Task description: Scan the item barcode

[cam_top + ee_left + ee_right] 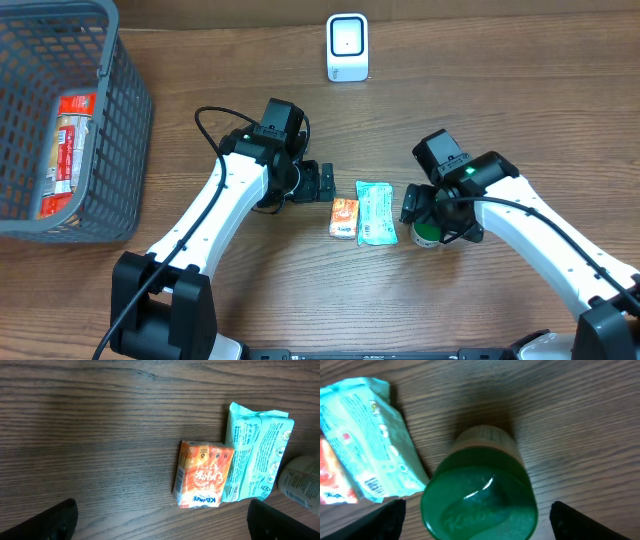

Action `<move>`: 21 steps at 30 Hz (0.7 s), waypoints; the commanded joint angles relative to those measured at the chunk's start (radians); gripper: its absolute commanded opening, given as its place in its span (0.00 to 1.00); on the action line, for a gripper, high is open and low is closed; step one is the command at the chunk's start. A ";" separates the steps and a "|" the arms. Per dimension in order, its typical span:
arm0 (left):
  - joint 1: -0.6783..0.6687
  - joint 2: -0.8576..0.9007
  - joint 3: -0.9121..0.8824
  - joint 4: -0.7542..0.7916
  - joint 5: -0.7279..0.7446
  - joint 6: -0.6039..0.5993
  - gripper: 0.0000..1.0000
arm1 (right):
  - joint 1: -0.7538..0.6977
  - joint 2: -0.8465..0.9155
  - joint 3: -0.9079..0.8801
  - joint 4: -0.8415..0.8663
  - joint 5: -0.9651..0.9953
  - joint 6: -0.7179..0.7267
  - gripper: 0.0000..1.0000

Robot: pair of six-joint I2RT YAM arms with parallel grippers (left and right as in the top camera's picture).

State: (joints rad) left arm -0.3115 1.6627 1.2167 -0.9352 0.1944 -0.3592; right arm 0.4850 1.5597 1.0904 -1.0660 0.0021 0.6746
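Observation:
Three items lie mid-table: an orange packet, a teal packet and an upright jar with a green lid. A barcode shows on the teal packet's near end. My right gripper is open just above the jar, one finger on each side of the lid with a gap to both. My left gripper is open over bare wood, just left of the orange packet, holding nothing. The white scanner stands at the table's far edge.
A grey wire basket stands at the far left with a red-labelled packet inside. The jar stands close against the teal packet's right side. Bare wood lies between the items and the scanner.

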 commanded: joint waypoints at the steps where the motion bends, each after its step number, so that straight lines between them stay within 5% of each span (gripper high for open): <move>1: 0.003 -0.005 0.011 0.002 -0.003 0.023 1.00 | 0.005 0.001 -0.006 0.007 0.058 0.014 0.86; 13: 0.003 -0.005 0.011 0.002 -0.003 0.023 1.00 | 0.005 0.001 -0.063 0.042 0.057 0.014 0.79; 18: 0.003 -0.005 0.011 0.002 -0.003 0.023 1.00 | 0.005 0.000 -0.063 0.057 0.057 0.008 0.65; 21: 0.003 -0.005 0.011 0.002 -0.003 0.023 1.00 | 0.005 0.000 -0.063 0.079 0.057 -0.122 0.61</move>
State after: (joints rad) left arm -0.3115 1.6627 1.2167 -0.9348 0.1944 -0.3592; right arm 0.4854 1.5608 1.0306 -1.0096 0.0502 0.6647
